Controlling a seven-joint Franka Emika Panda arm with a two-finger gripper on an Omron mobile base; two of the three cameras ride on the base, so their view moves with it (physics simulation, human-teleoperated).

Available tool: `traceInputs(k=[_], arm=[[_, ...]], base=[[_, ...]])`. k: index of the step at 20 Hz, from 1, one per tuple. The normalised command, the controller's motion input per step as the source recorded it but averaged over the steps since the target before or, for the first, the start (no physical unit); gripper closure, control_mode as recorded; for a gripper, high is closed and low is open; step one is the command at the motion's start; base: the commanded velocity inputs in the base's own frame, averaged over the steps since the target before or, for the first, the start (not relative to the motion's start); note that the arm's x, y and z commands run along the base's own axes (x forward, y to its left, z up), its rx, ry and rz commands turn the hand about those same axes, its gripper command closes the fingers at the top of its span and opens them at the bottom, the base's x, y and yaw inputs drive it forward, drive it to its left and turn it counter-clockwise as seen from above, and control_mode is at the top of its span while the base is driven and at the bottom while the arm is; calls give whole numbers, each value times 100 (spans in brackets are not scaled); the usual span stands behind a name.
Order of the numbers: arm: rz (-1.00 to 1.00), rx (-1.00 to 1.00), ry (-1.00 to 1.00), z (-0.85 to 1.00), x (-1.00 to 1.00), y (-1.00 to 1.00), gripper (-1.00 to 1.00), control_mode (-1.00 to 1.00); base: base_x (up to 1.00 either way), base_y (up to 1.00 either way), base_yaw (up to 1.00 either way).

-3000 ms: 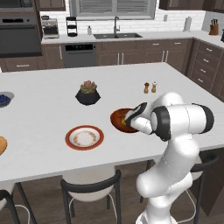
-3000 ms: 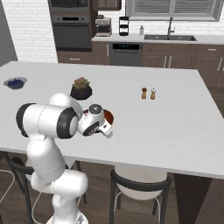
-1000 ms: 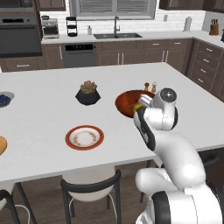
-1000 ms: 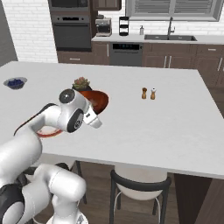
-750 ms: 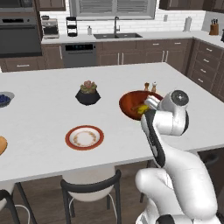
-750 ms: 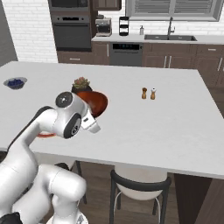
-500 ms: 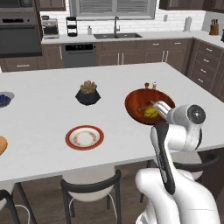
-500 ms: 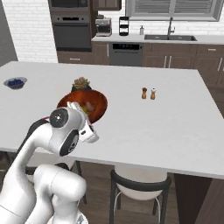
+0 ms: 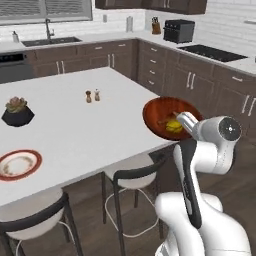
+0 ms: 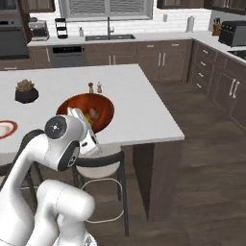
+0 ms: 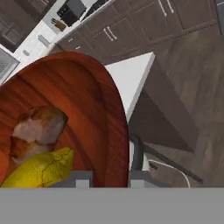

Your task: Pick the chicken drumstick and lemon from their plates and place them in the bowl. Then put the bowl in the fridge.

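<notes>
- bowl (image 9: 169,118) is clamped at its rim by the jaws (image 11: 109,178), carried above the table (image 9: 75,125) corner
- lemon (image 11: 39,168) and chicken drumstick (image 11: 38,129) are seen inside it

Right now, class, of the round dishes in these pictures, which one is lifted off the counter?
The reddish-brown bowl, carried at the gripper with the drumstick and lemon inside. The red-rimmed plate lies flat on the white counter.

Raised bowl (image 9: 165,116), holding drumstick (image 11: 39,127), lemon (image 11: 39,168)
</notes>
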Motion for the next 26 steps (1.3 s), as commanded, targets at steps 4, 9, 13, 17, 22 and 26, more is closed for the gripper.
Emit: traceInputs(k=[4, 9, 13, 17, 22, 26], arm=[[0, 0, 0, 0, 0, 0, 100, 100], [0, 0, 0, 0, 0, 0, 100, 100], [0, 0, 0, 0, 0, 0, 100, 100], [0, 0, 0, 0, 0, 0, 100, 100], [0, 0, 0, 0, 0, 0, 100, 100], [0, 0, 0, 0, 0, 0, 100, 100]], base=[[2, -100, -65], [25, -100, -58], [58, -100, -58], [78, -70, -70], [100, 7, -49], [100, 22, -23]])
